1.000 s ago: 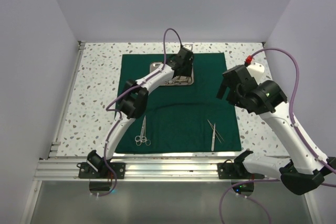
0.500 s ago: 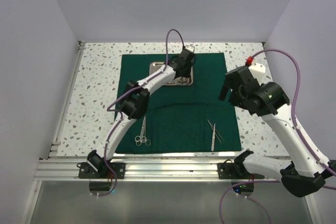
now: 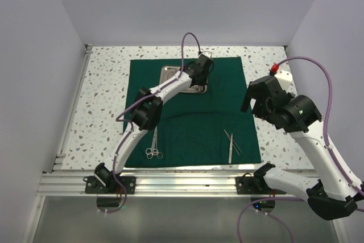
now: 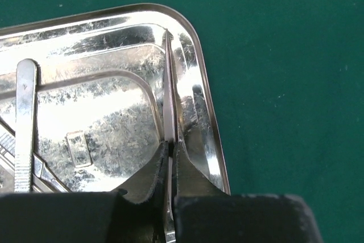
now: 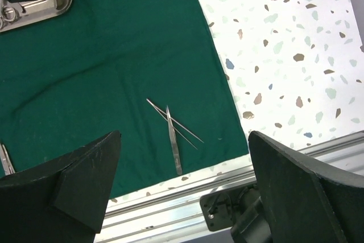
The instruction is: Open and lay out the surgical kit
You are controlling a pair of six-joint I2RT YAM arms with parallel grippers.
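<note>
Steel tray (image 4: 196, 83), at the green cloth's (image 3: 187, 123) 12 o'clock, holds a slim silver instrument (image 4: 25, 123). The left end effector (image 4: 170, 163) is clamped on that instrument. The right end effector (image 5: 185, 140) is spread apart above the tweezers (image 5: 172, 135).

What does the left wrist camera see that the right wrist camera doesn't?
Only left wrist: the left gripper shut on a slim instrument in the tray, and another lying inside it. Only right wrist: tweezers on the cloth, the speckled table, a metal rail, the right gripper open. Both: the green cloth and the tray.
</note>
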